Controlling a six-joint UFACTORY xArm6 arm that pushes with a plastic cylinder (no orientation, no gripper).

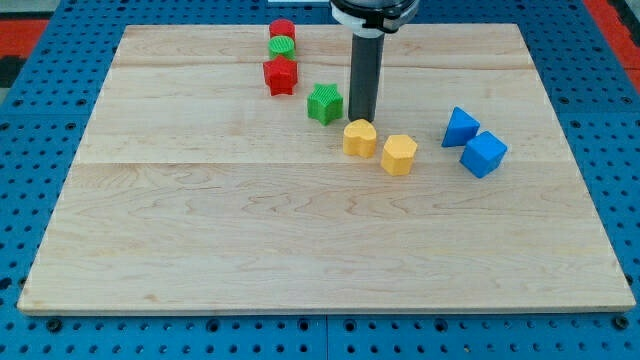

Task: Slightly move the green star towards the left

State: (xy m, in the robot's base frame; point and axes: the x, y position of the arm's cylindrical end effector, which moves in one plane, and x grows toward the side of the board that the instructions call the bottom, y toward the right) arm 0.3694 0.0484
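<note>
Camera view: my tip [361, 118], a jawless rod tool, just right of green star [325, 103].

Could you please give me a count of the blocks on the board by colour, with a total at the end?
Red: 2, the red block at the view's top and the red star
Green: 2, the green round block and the green star
Yellow: 2, at and
Blue: 2, at and
Total: 8

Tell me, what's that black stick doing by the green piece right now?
My tip down on the board, just at the view's right of the green star. Star not yet pushed left. Red star sits up-left of it; yellow block just below my tip.
</note>
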